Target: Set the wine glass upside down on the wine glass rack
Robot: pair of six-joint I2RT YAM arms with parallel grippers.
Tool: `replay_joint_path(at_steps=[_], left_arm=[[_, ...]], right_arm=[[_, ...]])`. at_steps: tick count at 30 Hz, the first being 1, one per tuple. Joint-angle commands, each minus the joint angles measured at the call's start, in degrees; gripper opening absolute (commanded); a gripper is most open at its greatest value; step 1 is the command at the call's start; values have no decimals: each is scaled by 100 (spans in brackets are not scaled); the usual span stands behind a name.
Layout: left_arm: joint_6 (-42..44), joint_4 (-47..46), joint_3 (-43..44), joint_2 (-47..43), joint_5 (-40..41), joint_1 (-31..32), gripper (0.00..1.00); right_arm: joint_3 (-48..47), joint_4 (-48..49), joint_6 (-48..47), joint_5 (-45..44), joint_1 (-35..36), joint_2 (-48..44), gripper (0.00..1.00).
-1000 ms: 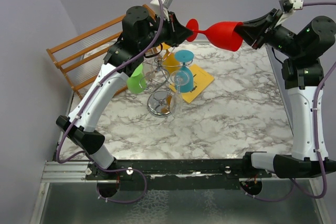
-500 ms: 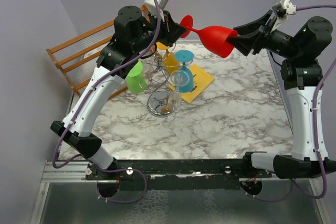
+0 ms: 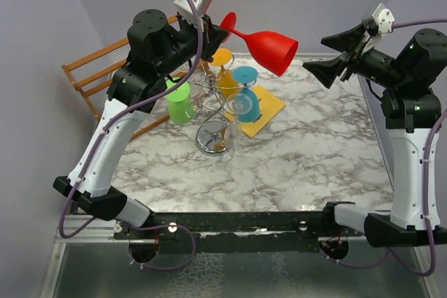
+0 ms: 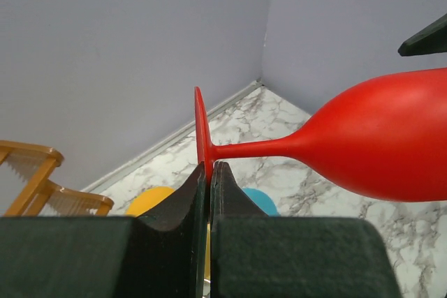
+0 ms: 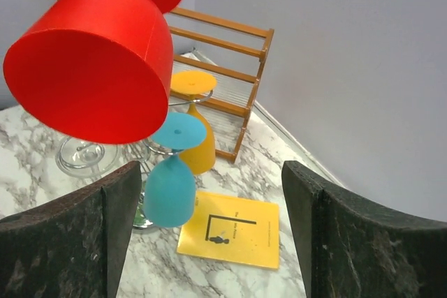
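Note:
The red wine glass [image 3: 269,49] hangs sideways in the air above the table, bowl pointing right. My left gripper [image 3: 218,31] is shut on the rim of its round foot [image 4: 201,134], the stem and bowl [image 4: 380,141] jutting right. My right gripper [image 3: 328,57] stands open a short way right of the bowl, holding nothing; its fingers [image 5: 73,239] point left toward the bowl's mouth [image 5: 91,68]. The silver wire wine glass rack [image 3: 213,120] stands on the table below, with green [image 3: 180,108], orange [image 3: 225,82], blue [image 3: 244,95] and clear glasses hung on it.
A yellow booklet [image 3: 262,108] lies flat just right of the rack. A slatted wooden shelf rack [image 3: 112,75] leans at the back left corner. Walls close off the far and side edges of the marble table [image 3: 300,165].
My right gripper let go of the bowl, opened and drew back to the right. The left arm lifted and swung the glass left, carrying it alone by the foot.

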State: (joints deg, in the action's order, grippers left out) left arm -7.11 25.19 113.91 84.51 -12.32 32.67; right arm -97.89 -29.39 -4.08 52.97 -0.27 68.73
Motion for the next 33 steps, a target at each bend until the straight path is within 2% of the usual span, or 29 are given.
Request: replay_joint_path(at_steps=[1,4,10,13,23,33], left_arm=[[947,219,283,-360,-16,-32,0],[1509,579,187,-630,-610,-32,0],[3039,1994,378,-996,-2121,-31,0],[3781,2744,480,-1140,-2484,-31,0],[5715,4240,208,-1593,-2513,-28,0],[6912,4383,-465,-1503,-1777,-25,0]], right_arm=[[-150,-693,-683,-393,10,-224,82],[3,-951,-1030,-523,10,-359,82],[373,-1235,-1591,-816,10,-419,83],[719,-1168,-1807,-736,10,-432,84],[1625,-964,-2280,-62,10,-296,86],[3017,-191,-2263,256,10,-591,87]])
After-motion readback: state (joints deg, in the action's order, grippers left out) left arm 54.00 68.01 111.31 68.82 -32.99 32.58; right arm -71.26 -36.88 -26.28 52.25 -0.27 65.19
